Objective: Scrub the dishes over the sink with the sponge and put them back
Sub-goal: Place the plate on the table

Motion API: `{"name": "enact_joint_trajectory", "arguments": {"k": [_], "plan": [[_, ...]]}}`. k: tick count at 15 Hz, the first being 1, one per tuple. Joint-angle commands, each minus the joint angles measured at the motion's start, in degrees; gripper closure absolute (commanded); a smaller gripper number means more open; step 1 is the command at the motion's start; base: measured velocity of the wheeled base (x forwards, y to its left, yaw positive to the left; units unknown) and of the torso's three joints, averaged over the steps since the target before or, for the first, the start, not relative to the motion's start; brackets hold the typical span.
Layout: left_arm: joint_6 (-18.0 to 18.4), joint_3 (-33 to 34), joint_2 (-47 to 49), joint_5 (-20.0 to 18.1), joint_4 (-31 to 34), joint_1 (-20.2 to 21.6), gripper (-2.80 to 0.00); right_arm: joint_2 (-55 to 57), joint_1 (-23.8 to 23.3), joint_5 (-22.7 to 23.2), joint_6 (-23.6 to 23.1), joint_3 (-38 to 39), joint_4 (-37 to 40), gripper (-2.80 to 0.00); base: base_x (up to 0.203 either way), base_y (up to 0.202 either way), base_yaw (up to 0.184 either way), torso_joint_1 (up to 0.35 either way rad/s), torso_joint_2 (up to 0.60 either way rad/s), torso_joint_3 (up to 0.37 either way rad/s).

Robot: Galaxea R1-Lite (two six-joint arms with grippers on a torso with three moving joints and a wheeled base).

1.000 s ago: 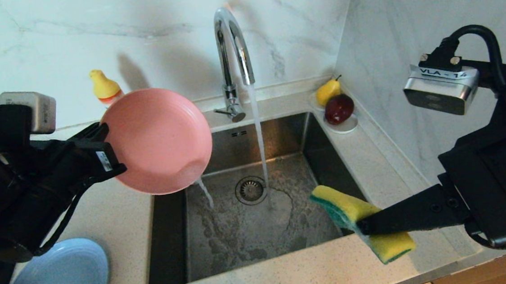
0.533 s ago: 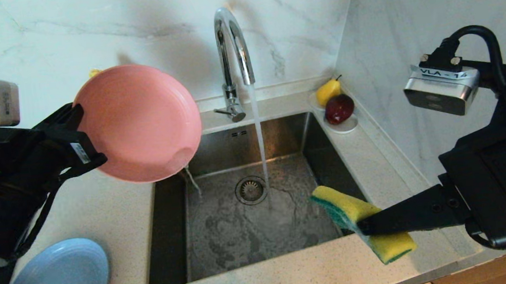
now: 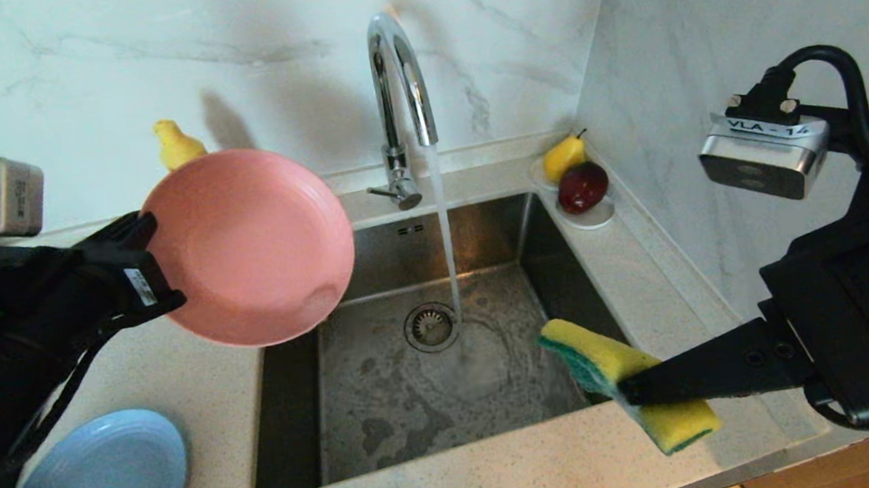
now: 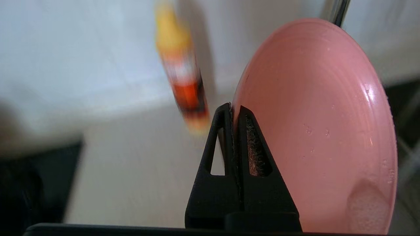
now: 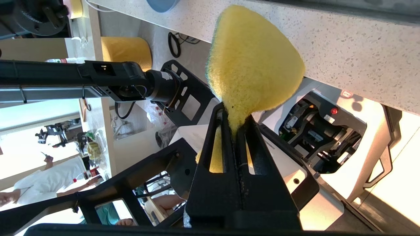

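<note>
My left gripper point(image 3: 150, 255) is shut on the left rim of the pink plate point(image 3: 249, 247), which hangs tilted above the sink's point(image 3: 293, 418) left edge and the counter. The left wrist view shows the left gripper point(image 4: 233, 109) pinching the plate point(image 4: 321, 114), with droplets and a foam patch on the plate. My right gripper point(image 3: 624, 392) is shut on the yellow-and-green sponge point(image 3: 602, 359), level over the sink's front right corner. In the right wrist view the sponge point(image 5: 252, 65) bulges out of the right gripper point(image 5: 234, 114). A light blue plate point(image 3: 96, 480) lies on the counter, front left.
The chrome tap point(image 3: 399, 84) runs a stream of water point(image 3: 445, 235) down beside the drain point(image 3: 431, 326). A yellow-capped bottle point(image 3: 177, 144) stands behind the pink plate. A white saucer point(image 3: 595, 220) with a pear and a red fruit sits in the back right corner. Marble walls close the back and right.
My left gripper has carried the pink plate leftward, away from the sink's middle, rising and then sinking again. The trickle off its lower rim has stopped. The right arm has not moved.
</note>
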Motion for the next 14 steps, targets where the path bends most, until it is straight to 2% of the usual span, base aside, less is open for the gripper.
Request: {"name": "enact_joint_trajectory", "arguments": {"k": [1, 3, 5, 7, 8, 12, 14], "plan": [[-6.4, -2.1, -2.7, 0.0, 14.1, 0.6, 0.0, -0.1, -0.1, 0.1, 0.2, 0.3, 0.2, 0.0, 0.0, 0.0, 0.0, 0.0, 0.0, 0.0], [-15.6, -8.3, -4.6, -0.1, 30.4, 1.6, 0.0, -0.1, -1.1, 0.1, 0.0, 0.4, 0.2, 0.0, 0.0, 0.0, 0.0, 0.0, 0.0, 0.0], [-23.1, -14.8, -5.2, -0.2, 45.7, 3.7, 0.0, 0.0, -1.3, 0.1, -0.1, 0.5, 0.6, 0.0, 0.0, 0.0, 0.0, 0.0, 0.0, 0.0], [-29.6, -20.3, -5.8, -0.7, 56.1, 6.4, 0.0, 0.1, -2.2, 0.1, -0.3, 0.6, 1.1, 0.0, 0.0, 0.0, 0.0, 0.0, 0.0, 0.0], [-32.1, -21.7, -6.2, -2.2, 58.4, 8.3, 0.0, 0.3, -2.3, 0.1, -0.3, 0.8, 1.0, 0.0, 0.0, 0.0, 0.0, 0.0, 0.0, 0.0], [-35.4, -23.8, -7.5, -9.1, 62.1, 16.0, 0.0, 0.6, -2.4, 0.1, -0.4, 1.9, 0.8, 0.0, 0.0, 0.0, 0.0, 0.0, 0.0, 0.0], [-35.5, -24.0, -7.4, -9.8, 62.6, 19.2, 0.0, 0.7, -2.9, 0.1, -0.5, 2.2, 0.7, 0.0, 0.0, 0.0, 0.0, 0.0, 0.0, 0.0]]}}
